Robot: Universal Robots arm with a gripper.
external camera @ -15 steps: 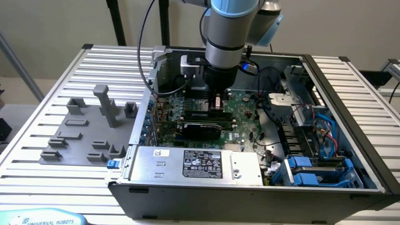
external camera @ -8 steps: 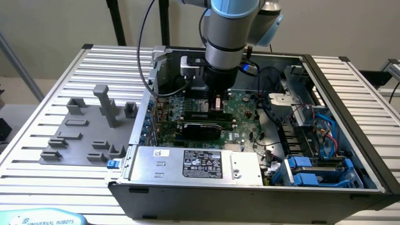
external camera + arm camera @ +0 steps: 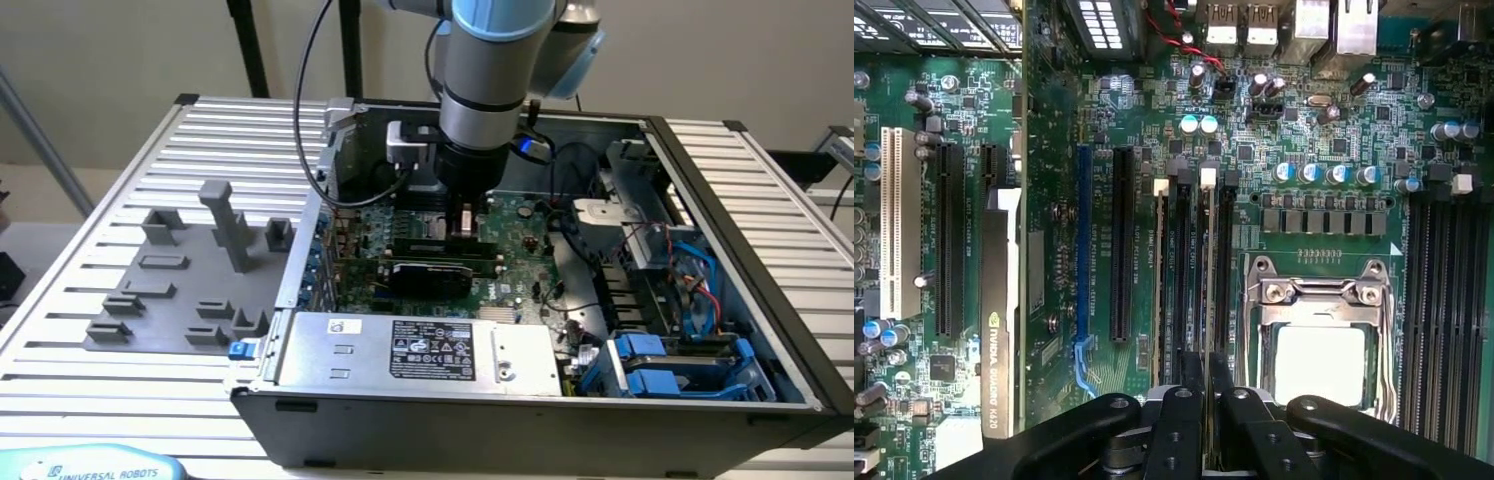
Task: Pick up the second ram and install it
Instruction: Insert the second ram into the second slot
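Item: gripper point(image 3: 1206, 372), fingers closed narrowly on the second ram point(image 3: 1207, 280), which shows edge-on between them. Position: the stick stands on its long edge, lined up with the black slots point(image 3: 1226, 270) just beside the CPU socket point(image 3: 1319, 340) on the motherboard point(image 3: 1154, 120), inside the open computer case point(image 3: 534, 430). Seating: cannot tell.

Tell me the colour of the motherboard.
The motherboard is green; the wrist view shows it best.
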